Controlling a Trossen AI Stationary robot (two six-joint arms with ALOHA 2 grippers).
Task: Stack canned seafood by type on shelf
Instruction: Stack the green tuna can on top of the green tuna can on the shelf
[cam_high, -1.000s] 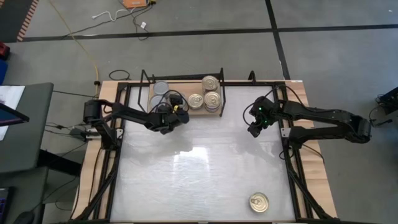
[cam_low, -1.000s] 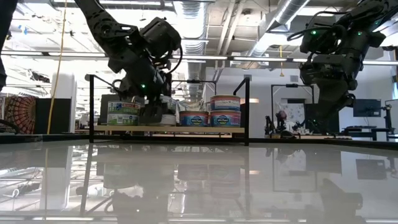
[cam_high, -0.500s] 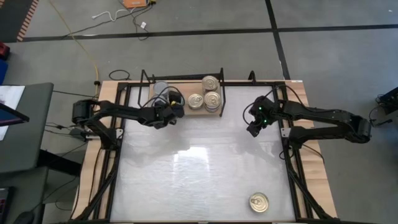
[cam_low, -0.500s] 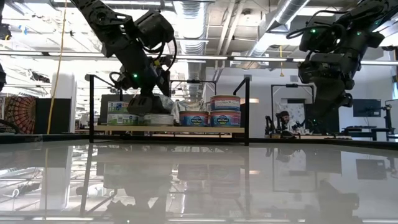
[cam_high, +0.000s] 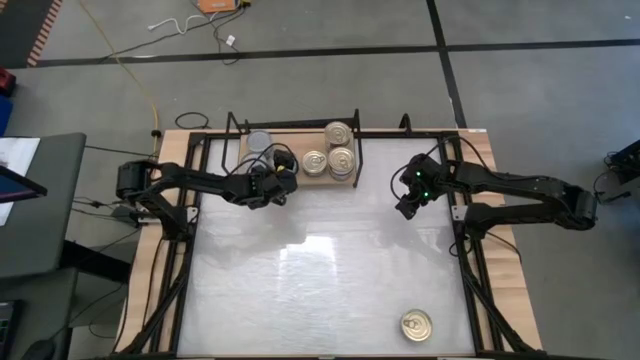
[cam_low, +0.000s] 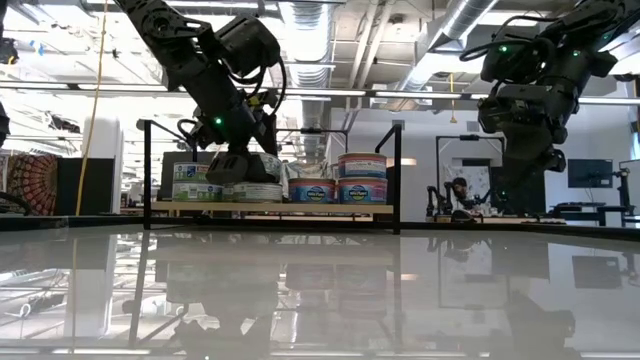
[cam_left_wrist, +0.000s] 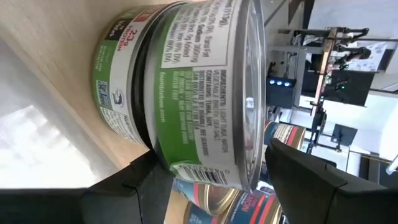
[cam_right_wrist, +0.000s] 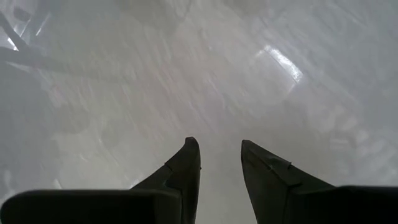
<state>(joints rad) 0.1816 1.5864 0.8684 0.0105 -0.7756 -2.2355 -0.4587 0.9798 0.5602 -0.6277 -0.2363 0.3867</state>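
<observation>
My left gripper (cam_left_wrist: 205, 177) is at the green-labelled round metal tin (cam_left_wrist: 186, 93) upon the light wooden shelf (cam_high: 300, 178). My right gripper (cam_right_wrist: 217, 163) hovers well right of this shelf, fingers a little apart, holding nothing.

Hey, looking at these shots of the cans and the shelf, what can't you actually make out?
- High view: the left gripper covers part of the shelf and any can beneath it.
- Left wrist view: whether the fingers press the green-label can cannot be told.
- High view: the lone can on the table is too small to read.
- Low view: the right gripper is dark against clutter.
</observation>
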